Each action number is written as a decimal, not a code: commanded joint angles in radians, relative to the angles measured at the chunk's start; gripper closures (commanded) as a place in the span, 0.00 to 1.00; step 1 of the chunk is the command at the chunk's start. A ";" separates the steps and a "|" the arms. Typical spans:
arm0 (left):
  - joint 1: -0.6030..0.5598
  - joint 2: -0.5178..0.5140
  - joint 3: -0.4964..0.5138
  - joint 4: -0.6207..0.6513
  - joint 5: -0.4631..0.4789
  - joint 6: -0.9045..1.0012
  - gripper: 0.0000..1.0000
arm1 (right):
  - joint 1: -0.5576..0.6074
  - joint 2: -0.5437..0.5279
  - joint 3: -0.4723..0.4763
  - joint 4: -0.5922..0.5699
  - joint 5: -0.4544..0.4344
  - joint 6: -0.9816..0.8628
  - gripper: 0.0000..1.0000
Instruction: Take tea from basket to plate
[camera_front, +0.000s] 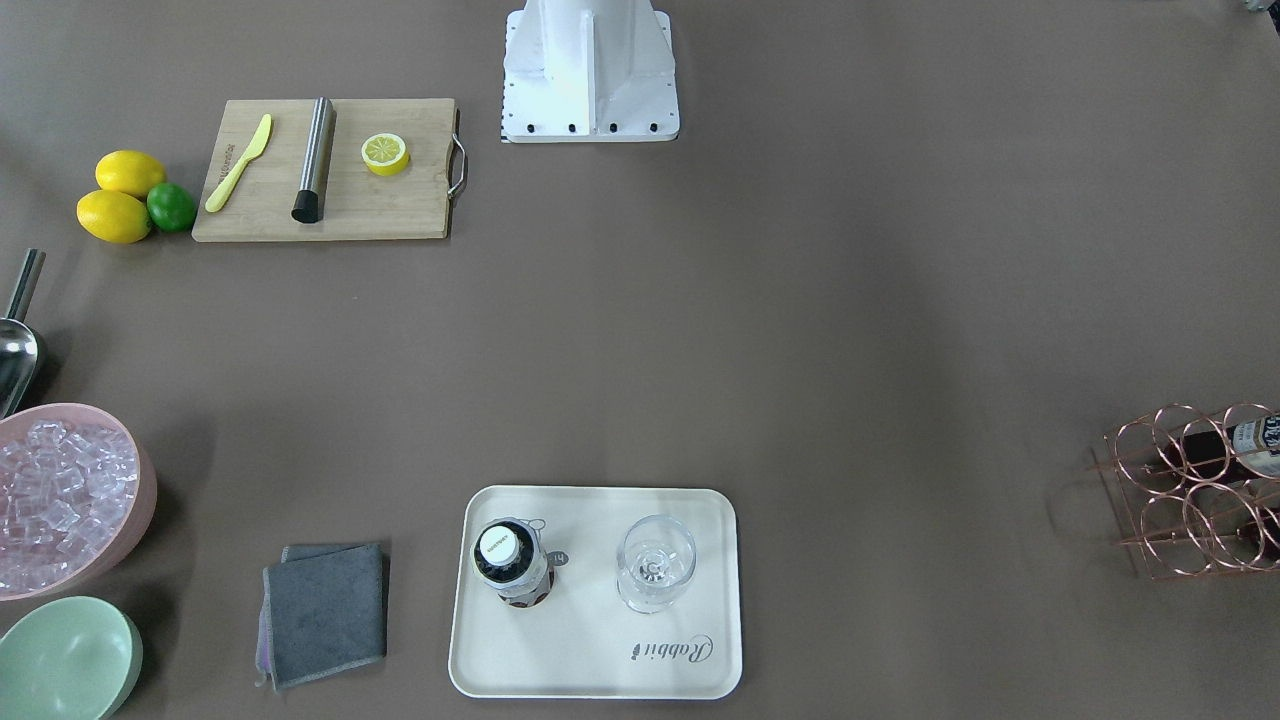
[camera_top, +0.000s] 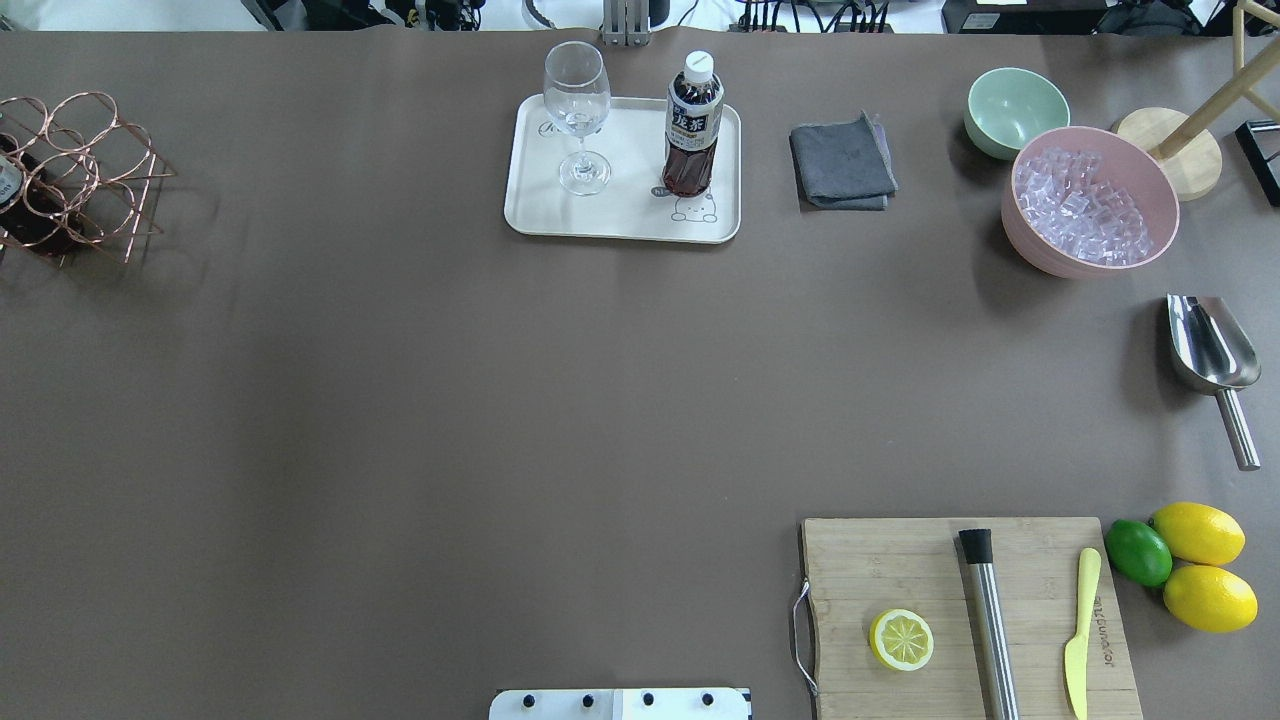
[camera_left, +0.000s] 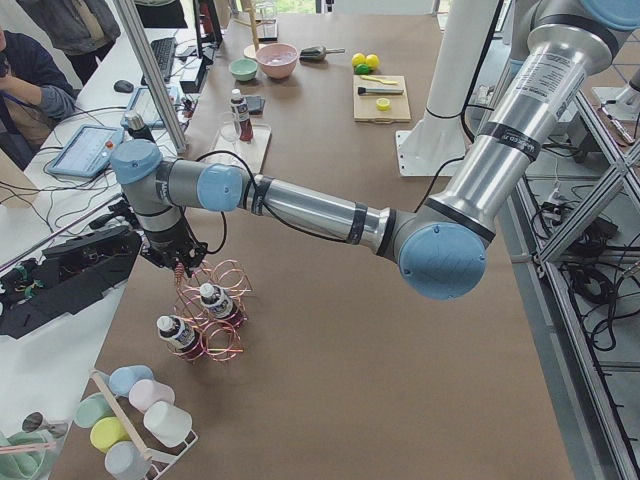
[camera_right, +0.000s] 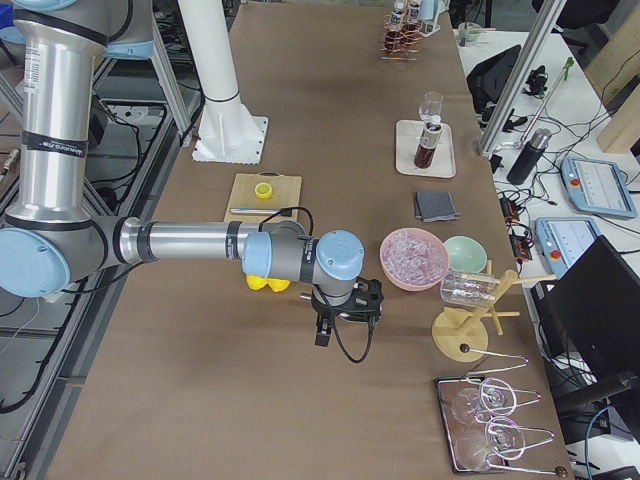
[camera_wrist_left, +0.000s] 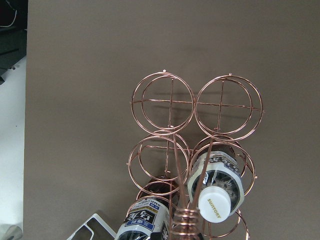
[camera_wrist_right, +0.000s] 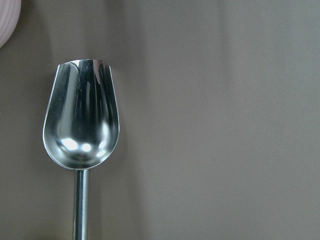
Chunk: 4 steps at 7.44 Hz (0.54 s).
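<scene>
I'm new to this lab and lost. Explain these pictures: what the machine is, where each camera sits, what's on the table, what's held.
It is a robot with two jointed arms, each ending in a two-finger hand. Two pictures look down on the table from opposite sides, two look along it from its ends, and two come from wrist cameras. The left hand grips the copper wire basket, which holds two tea bottles. A third tea bottle stands upright on the cream plate beside a wine glass. The right hand hovers over a steel scoop. The left hand is nearly shut, holding the basket; the right hand is wide open and empty.
</scene>
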 joint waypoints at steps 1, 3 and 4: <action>0.003 0.010 -0.002 -0.012 0.002 -0.001 1.00 | 0.001 0.008 -0.016 0.051 -0.001 0.003 0.00; 0.003 0.009 -0.008 -0.012 0.002 0.000 0.94 | 0.001 -0.001 -0.018 0.050 -0.002 0.003 0.00; 0.003 0.010 -0.020 -0.009 0.002 0.000 0.81 | 0.001 -0.004 -0.019 0.050 -0.002 0.000 0.00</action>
